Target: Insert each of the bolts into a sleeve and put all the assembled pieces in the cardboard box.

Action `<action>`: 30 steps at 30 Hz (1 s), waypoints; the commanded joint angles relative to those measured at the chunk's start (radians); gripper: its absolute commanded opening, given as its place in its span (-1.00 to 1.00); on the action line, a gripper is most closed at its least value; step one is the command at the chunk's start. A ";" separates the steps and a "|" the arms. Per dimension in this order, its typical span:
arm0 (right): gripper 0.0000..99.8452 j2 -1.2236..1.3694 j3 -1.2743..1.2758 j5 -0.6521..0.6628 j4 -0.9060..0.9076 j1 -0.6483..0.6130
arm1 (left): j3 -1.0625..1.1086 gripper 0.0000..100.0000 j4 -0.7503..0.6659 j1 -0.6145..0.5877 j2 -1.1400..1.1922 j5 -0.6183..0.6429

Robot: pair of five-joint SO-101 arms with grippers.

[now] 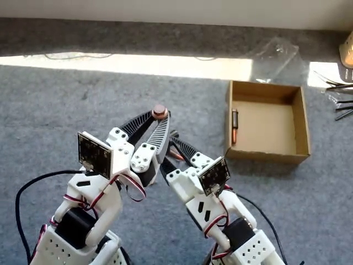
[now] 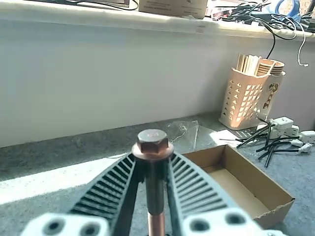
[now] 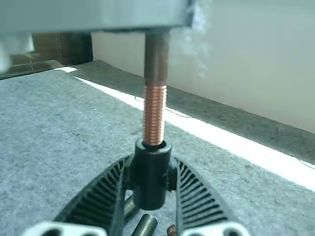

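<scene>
We see the left gripper [image 2: 152, 162] closed on a bolt [image 2: 152, 143], its threaded end at the mouth of the sleeve [image 3: 150, 189], the sleeve pinched by the right gripper [image 3: 151, 164], cardboard box [image 1: 302, 118] at right, one assembled piece [image 1: 234, 126] inside.

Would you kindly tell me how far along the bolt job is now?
Done: one piece, seemingly assembled, lies in the box. In hand: the left gripper holds a bolt, its tip inside the sleeve in the right gripper. Left: seating and boxing it, plus loose parts on the carpet below.
</scene>
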 commanded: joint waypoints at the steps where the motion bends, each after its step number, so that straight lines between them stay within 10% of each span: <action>1: -0.99 -0.012 0.133 -0.008 -0.004 0.010 | -0.008 -0.99 -0.029 0.008 -0.016 0.002; 30: -0.99 -0.012 0.133 -0.006 -0.004 0.010 | 0.062 -0.99 -0.060 -0.042 -0.015 0.005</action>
